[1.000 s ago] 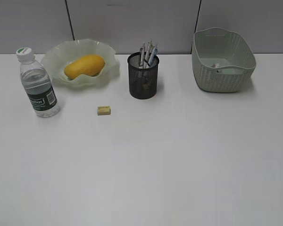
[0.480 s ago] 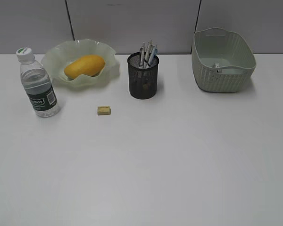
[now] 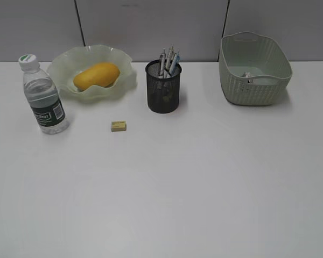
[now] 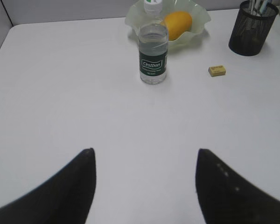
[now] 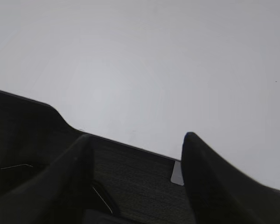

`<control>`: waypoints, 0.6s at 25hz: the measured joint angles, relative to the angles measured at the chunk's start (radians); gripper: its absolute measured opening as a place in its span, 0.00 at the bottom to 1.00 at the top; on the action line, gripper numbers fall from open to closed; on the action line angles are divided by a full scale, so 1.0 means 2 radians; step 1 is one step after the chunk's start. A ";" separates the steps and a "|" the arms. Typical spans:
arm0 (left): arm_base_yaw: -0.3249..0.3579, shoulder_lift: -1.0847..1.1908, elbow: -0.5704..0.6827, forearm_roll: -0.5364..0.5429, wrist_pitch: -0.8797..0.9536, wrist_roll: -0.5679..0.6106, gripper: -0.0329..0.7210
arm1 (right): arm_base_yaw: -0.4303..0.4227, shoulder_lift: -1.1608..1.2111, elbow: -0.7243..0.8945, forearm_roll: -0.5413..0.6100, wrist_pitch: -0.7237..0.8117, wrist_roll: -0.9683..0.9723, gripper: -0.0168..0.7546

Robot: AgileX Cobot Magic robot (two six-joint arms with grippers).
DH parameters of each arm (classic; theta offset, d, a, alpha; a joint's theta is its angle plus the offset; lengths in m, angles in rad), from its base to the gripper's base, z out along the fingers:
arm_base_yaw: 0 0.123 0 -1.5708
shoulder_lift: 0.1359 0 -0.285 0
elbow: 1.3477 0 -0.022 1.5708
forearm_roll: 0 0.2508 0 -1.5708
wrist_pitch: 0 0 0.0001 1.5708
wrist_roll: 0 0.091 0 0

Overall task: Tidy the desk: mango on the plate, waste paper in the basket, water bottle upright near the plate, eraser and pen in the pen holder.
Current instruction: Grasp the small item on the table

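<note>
Both my jaws stand wide and hold nothing, above the white tabletop (image 3: 204, 183).

The mango (image 3: 96, 75) lies in the plate (image 3: 59, 67) at the back left. The bottle (image 3: 42, 97) stands upright just beside the plate, on its left front. The eraser (image 3: 118, 126) lies on the tabletop, between bottle and holder (image 3: 163, 91), apart from both. Pens (image 3: 168, 58) stand in the holder. The basket (image 3: 253, 70) is at the back right, with a small scrap of paper (image 3: 247, 75) inside. My left jaws (image 4: 144, 184) face the bottle from far; my right jaws (image 5: 135, 179) hang over the tabletop edge.
</note>
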 joint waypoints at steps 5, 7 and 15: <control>0.000 0.000 0.000 0.000 0.000 0.000 0.71 | 0.000 0.000 0.002 0.006 -0.015 0.000 0.64; 0.000 0.000 0.000 0.000 0.000 0.000 0.71 | 0.000 0.000 0.005 0.008 -0.032 0.000 0.64; 0.000 0.000 0.000 0.000 0.000 0.000 0.70 | 0.000 0.000 0.024 0.026 -0.077 0.000 0.64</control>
